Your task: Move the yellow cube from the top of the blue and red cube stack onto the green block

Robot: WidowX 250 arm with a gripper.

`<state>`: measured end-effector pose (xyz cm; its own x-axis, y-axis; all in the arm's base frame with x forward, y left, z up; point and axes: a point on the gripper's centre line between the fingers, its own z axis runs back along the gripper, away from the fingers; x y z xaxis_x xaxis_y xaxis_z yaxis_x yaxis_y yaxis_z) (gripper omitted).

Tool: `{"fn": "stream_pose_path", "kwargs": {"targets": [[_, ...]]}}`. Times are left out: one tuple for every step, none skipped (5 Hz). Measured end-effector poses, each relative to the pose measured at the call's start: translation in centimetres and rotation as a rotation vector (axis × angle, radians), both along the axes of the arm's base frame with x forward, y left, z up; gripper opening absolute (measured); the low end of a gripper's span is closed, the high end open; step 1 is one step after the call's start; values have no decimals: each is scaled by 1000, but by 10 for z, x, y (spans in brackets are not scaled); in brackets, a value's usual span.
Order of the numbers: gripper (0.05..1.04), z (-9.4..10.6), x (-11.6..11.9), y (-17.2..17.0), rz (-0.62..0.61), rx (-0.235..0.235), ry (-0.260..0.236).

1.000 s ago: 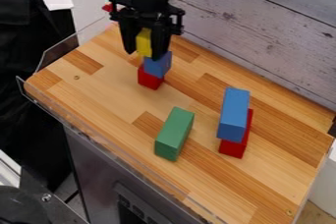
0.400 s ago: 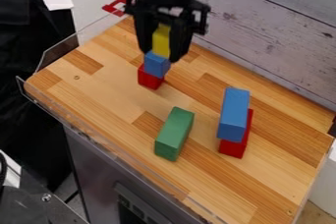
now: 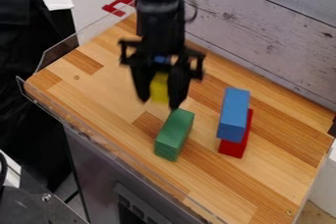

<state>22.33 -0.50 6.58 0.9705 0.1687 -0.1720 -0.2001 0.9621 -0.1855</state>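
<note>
The gripper [image 3: 159, 101] hangs over the middle of the wooden top, its two fingers on either side of a yellow block [image 3: 159, 87], shut on it. Just below and to the right of the fingertips lies a green block [image 3: 175, 134]. Whether the gripper touches the green block, I cannot tell. A bit of blue [image 3: 161, 59] shows between the gripper's parts; most of the blue and red stack there is hidden behind the gripper. On the right, a long blue block [image 3: 234, 115] rests on top of a red block [image 3: 236, 148].
The wooden top [image 3: 98, 88] has a clear plastic rim [image 3: 72, 46] along its left and front edges. A grey plank wall [image 3: 263, 31] rises behind it. A red bracket-like piece [image 3: 118, 5] sits at the back left corner.
The gripper, with the yellow block in it, first shifted right, then came toward the front of the top, now covering the small blue and red stack. The other blocks have not moved.
</note>
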Motion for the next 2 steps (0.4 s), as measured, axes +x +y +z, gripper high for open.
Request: {"fn": "stream_pose_path", "kwargs": {"targets": [[584, -7, -12, -4, 27, -10, 7], [584, -7, -13, -16, -14, -19, 8]]}}
